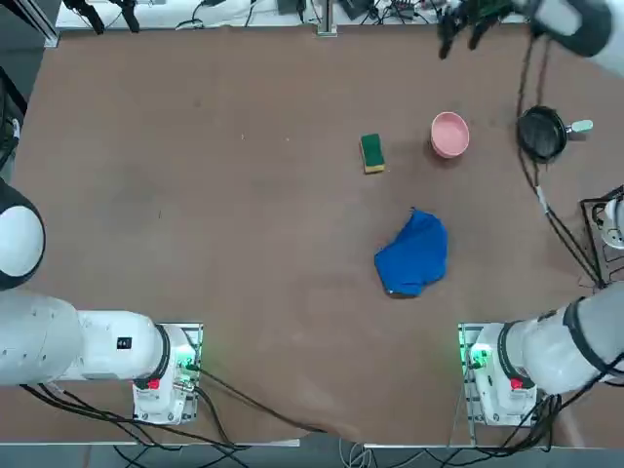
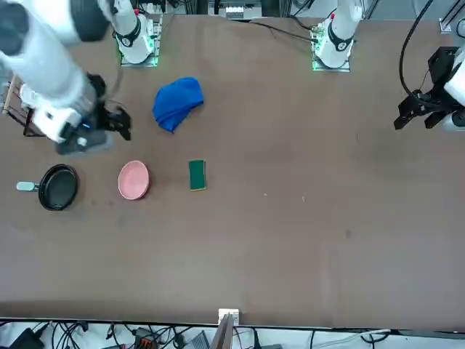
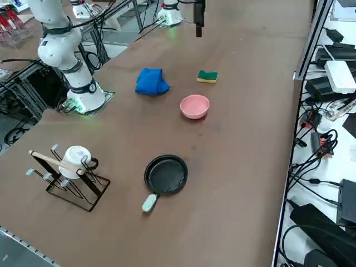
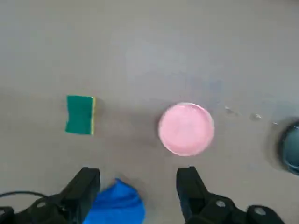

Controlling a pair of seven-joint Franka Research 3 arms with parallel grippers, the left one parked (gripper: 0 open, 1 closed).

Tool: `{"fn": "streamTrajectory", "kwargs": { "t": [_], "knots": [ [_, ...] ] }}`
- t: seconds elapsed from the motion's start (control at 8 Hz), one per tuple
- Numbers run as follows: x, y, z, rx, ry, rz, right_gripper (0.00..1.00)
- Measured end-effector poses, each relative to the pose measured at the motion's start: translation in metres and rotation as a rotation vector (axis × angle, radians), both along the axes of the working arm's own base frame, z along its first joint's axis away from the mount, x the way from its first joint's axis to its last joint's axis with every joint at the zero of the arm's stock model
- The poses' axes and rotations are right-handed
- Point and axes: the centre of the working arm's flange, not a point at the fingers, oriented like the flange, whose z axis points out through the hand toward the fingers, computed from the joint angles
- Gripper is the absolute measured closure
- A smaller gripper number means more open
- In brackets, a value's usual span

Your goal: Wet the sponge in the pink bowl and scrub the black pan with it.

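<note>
Sponge [image 1: 371, 152] looks light and squashy, at 9 o'clock from the bowl [image 1: 449, 135]. Pinch its long sides; your right gripper [image 4: 138, 186] hangs wide, empty.

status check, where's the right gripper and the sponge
Right gripper open, empty, high above the table. Sponge untouched beside pink bowl; black pan beyond. Nothing blocking.

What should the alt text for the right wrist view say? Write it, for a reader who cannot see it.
The open right gripper hovers above a brown table, empty, its two dark fingers apart. Beyond it lie the green-and-yellow sponge and the empty pink bowl, apart from each other. A blue cloth shows between the fingers, and the black pan at the edge.
</note>
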Motion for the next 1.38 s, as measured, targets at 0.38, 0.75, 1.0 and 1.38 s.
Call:
{"fn": "streamTrajectory", "kwargs": {
  "t": [0.38,0.75,1.0,1.38],
  "knots": [
    [-0.008,0.098,-0.094,0.020,-0.038,-0.012,0.00],
    [-0.031,0.158,-0.181,0.027,-0.040,-0.086,0.01],
    [-0.036,0.167,-0.219,0.006,-0.015,-0.089,0.02],
    [-0.039,0.163,-0.272,-0.032,0.027,-0.095,0.03]
  ]
}}
